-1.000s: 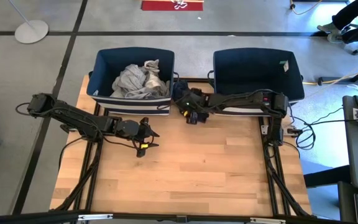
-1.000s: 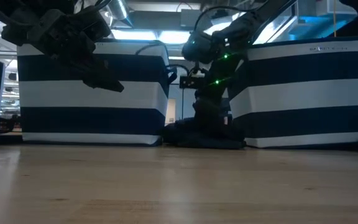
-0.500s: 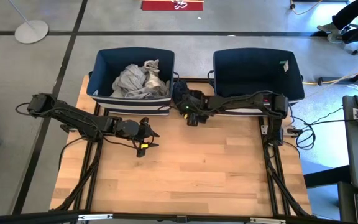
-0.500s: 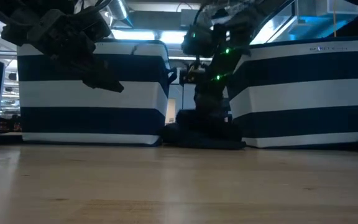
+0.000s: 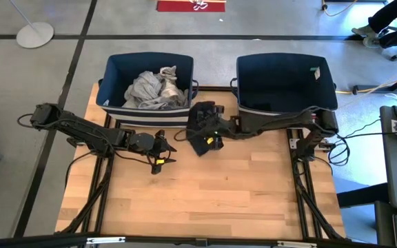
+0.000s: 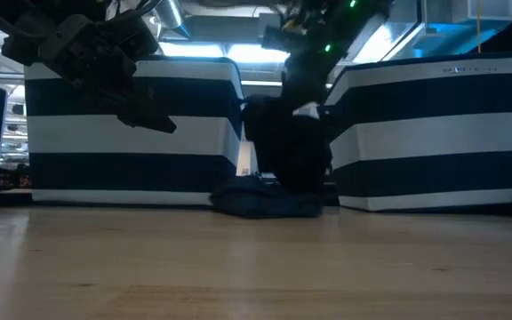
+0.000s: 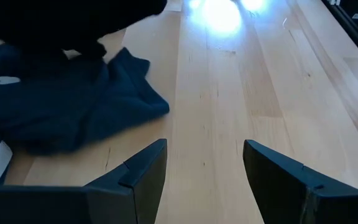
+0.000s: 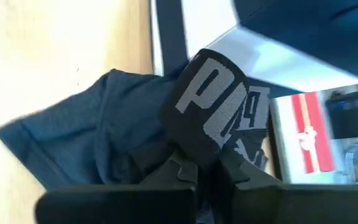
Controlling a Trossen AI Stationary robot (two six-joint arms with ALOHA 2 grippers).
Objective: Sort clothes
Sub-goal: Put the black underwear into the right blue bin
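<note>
Light clothes (image 5: pixel 154 88) binned; right gripper (image 5: pixel 213 131) fingers clamped on dark garment (image 5: pixel 200 136) — right bin (image 5: pixel 286 81) empty. Left gripper (image 5: pixel 163 153) fingers apart — idle.

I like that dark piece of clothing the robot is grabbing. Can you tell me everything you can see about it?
The dark garment is soft navy fabric with a black waistband that carries grey letters. The right gripper is shut on that waistband and holds it up, so the garment hangs crumpled with its lower part bunched on the wooden table. It sits near the table's far edge, in front of the gap between the two striped bins.
</note>
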